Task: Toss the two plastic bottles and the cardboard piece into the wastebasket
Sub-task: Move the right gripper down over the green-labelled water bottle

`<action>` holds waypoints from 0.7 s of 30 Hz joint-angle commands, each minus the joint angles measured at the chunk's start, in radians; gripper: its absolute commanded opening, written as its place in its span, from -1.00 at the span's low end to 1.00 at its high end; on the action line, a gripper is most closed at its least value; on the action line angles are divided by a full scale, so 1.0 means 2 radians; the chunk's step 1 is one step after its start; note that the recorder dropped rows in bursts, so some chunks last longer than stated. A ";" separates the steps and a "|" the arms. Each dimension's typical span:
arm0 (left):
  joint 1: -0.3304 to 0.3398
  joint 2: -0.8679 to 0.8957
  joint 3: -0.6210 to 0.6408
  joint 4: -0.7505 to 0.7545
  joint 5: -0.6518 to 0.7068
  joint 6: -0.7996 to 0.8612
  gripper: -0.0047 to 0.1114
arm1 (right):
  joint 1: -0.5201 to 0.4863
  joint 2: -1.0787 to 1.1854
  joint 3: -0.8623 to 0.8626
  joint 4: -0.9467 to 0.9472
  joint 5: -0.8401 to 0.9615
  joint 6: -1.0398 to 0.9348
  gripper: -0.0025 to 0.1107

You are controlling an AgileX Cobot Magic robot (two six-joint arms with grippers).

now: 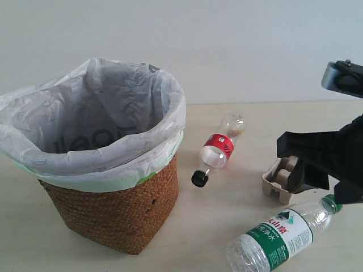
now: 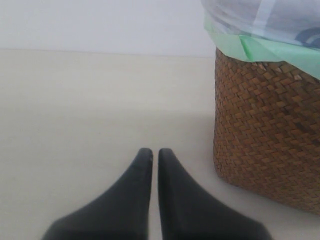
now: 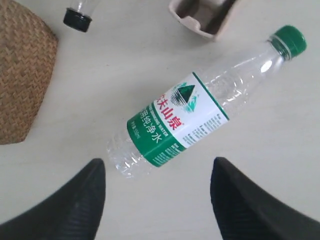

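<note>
The wicker wastebasket point(image 1: 116, 212) with its white bag stands at the left; its woven side also fills the edge of the left wrist view point(image 2: 267, 135). The smaller red-label bottle point(image 1: 218, 148) lies on the table to its right, black cap toward me. The cardboard piece point(image 1: 277, 180) sits further right, partly behind my right gripper point(image 1: 309, 170). The larger green-label bottle point(image 1: 282, 235) lies at the front right. In the right wrist view my right gripper point(image 3: 157, 167) hangs open above the table with the green-label bottle point(image 3: 175, 120) just beyond its fingertips. My left gripper point(image 2: 151, 152) is shut on nothing, well above the table beside the basket.
A pale wall runs behind the light table point(image 1: 215, 226). In the right wrist view the basket's corner point(image 3: 22, 75), the small bottle's black cap point(image 3: 77, 19) and the cardboard piece's edge point(image 3: 202, 17) show around the big bottle.
</note>
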 commanded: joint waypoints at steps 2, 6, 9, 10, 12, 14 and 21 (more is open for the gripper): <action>0.001 -0.001 0.002 0.001 0.000 0.002 -0.85 | 0.001 0.006 -0.002 -0.001 0.020 0.076 0.00; 0.001 -0.001 0.002 0.001 0.000 0.002 -0.85 | 0.004 0.040 -0.002 -0.001 0.039 0.099 0.00; 0.001 -0.001 0.002 0.001 0.000 0.002 -0.85 | 0.024 0.080 -0.002 -0.004 0.029 0.125 0.00; 0.001 -0.001 0.002 0.001 0.000 0.002 -0.85 | 0.031 0.091 -0.002 -0.005 0.018 0.131 0.00; 0.001 -0.001 0.002 0.001 0.000 0.002 -0.85 | 0.036 0.106 -0.002 -0.012 -0.010 0.144 0.00; 0.001 -0.001 0.002 0.001 0.000 0.002 -0.85 | 0.036 0.119 -0.002 -0.019 -0.028 0.168 0.00; 0.001 -0.001 0.002 0.001 0.000 0.002 -0.85 | 0.036 0.141 -0.002 -0.077 0.001 0.242 0.00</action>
